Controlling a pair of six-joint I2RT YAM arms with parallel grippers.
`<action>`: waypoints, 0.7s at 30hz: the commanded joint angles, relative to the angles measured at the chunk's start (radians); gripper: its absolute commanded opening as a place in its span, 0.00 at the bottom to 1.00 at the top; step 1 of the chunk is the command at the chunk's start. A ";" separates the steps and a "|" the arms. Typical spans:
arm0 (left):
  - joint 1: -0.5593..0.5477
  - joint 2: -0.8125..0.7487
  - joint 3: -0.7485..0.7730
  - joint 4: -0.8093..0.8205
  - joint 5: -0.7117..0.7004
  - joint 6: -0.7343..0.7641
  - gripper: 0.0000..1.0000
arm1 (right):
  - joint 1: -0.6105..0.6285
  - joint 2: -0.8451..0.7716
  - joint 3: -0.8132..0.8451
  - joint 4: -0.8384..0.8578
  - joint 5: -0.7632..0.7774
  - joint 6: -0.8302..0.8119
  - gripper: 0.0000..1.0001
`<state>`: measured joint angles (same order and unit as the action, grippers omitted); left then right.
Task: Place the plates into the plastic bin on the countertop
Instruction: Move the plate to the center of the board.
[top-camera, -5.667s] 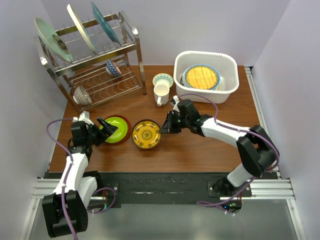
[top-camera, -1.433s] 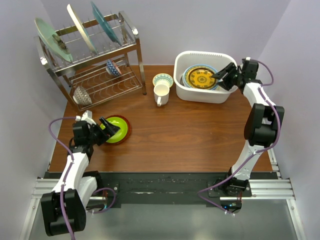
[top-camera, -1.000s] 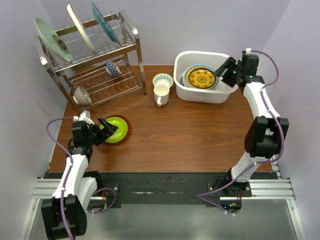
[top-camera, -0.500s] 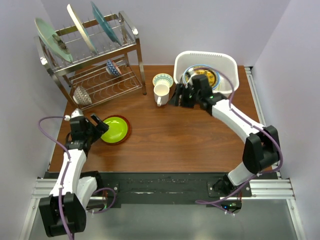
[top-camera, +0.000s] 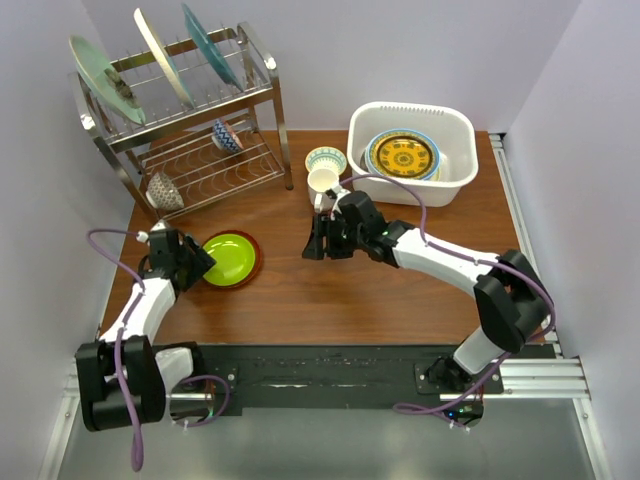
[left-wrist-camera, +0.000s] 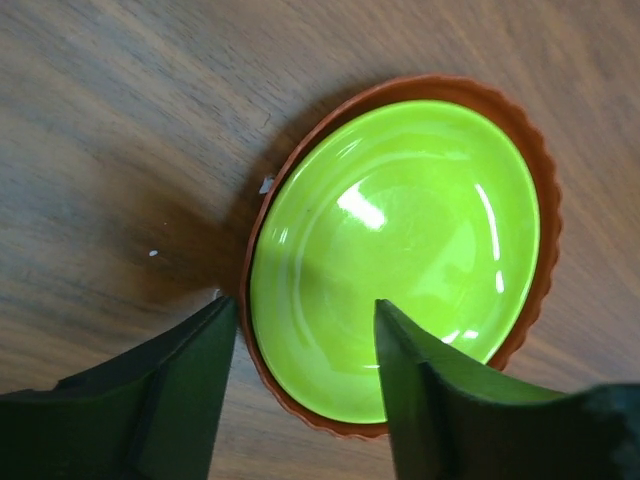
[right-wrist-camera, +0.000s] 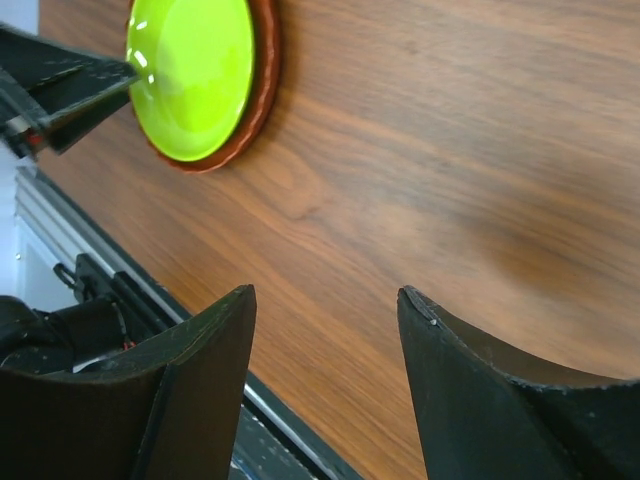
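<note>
The lime green plate lies just ahead of the spread left claw; the right claw, also spread, is well apart.

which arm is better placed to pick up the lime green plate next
Left. Its gripper is open at the edge of the lime green plate, which lies on a red-orange plate. The right gripper is open over bare countertop, well away from both plates.

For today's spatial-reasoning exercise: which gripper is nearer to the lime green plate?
Left. The left gripper is at the left edge of the lime green plate, reaching over its rim; the right gripper is over bare countertop, well to the plate's right.
</note>
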<state>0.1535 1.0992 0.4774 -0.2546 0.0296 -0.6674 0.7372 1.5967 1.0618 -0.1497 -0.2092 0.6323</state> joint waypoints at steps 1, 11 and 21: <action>-0.006 0.045 -0.025 0.103 0.038 0.020 0.58 | 0.024 0.028 -0.025 0.114 -0.010 0.046 0.62; -0.094 0.185 -0.118 0.291 0.178 0.040 0.41 | 0.030 0.042 -0.083 0.245 -0.045 0.104 0.61; -0.293 0.171 -0.155 0.328 0.151 0.011 0.34 | 0.030 0.069 -0.129 0.361 -0.071 0.130 0.61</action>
<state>-0.0925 1.2587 0.3630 0.1413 0.1844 -0.6582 0.7631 1.6520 0.9424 0.1040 -0.2573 0.7414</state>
